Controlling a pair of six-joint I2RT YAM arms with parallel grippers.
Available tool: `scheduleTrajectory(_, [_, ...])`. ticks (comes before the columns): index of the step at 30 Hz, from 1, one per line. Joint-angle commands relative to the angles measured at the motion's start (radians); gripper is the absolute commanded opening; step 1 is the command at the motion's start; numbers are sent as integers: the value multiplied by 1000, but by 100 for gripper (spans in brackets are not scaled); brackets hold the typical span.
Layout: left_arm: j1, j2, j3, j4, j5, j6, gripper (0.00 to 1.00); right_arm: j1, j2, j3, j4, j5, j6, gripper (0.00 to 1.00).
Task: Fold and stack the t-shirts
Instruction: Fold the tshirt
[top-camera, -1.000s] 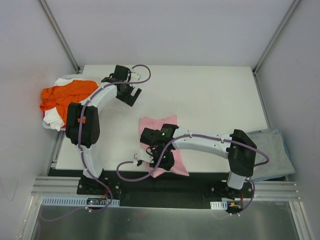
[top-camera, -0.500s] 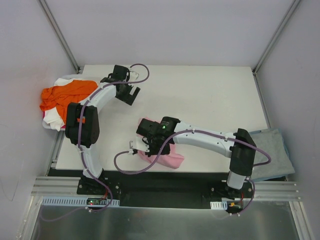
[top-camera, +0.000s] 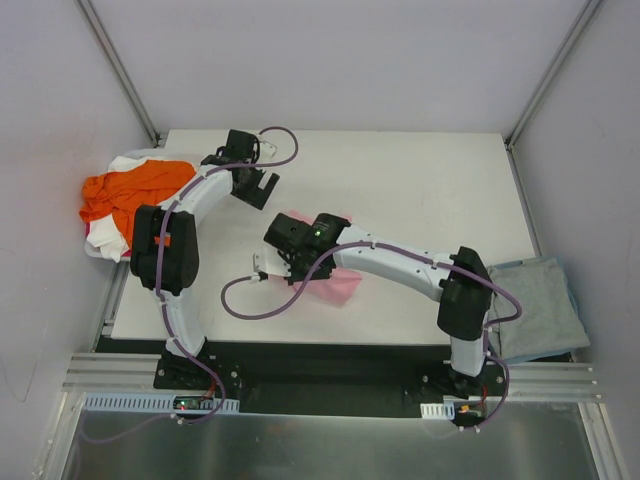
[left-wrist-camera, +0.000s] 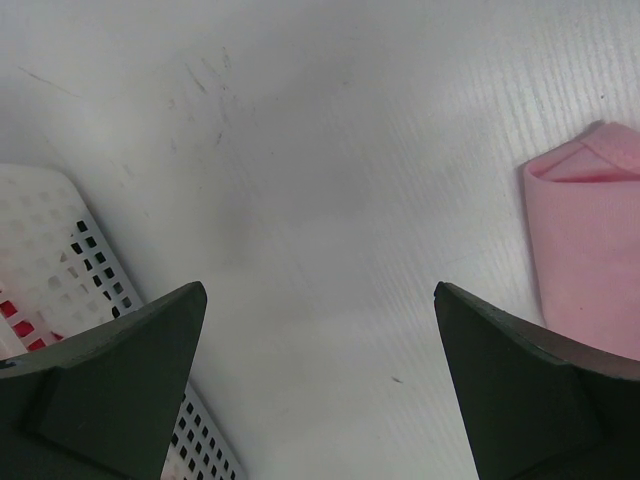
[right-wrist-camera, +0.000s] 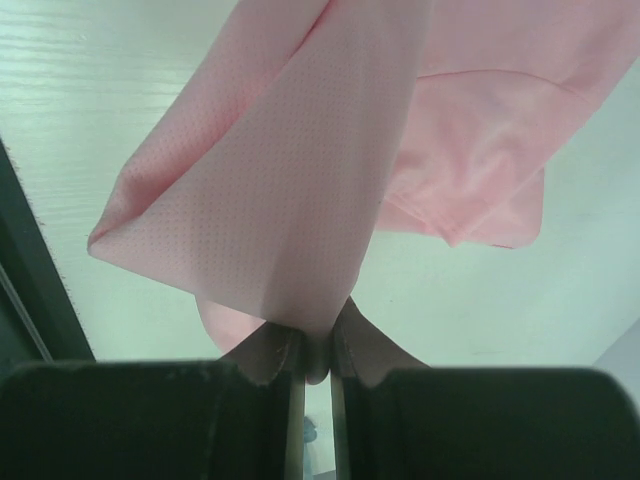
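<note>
Fold of light pink t-shirt (right-wrist-camera: 300, 200) tight in right gripper (right-wrist-camera: 317, 352), over table (top-camera: 420, 190)

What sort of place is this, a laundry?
Likely a robot test cell: a white table walled by plain panels, two arms bolted to its edge, the right pincer gripping a pink t-shirt.

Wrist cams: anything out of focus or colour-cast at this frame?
Left wrist: the left fingers are soft-edged, the table and light pink t-shirt fairly sharp. Right wrist: table tinted green, shirt weave crisp, the right fingers dark and soft.
</note>
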Motion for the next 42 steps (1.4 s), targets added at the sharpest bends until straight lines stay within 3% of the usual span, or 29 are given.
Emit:
scheduleTrajectory(1, [11, -48, -9, 16, -36, 4, 99, -8, 0, 72, -26, 68, -49, 4])
scheduleTrajectory(26, [12, -26, 7, 17, -35, 15, 99, 148, -60, 200, -180, 51, 6, 5])
scheduleTrajectory(42, [12, -55, -22, 17, -40, 15, 99, -1, 34, 142, 3, 107, -155, 4])
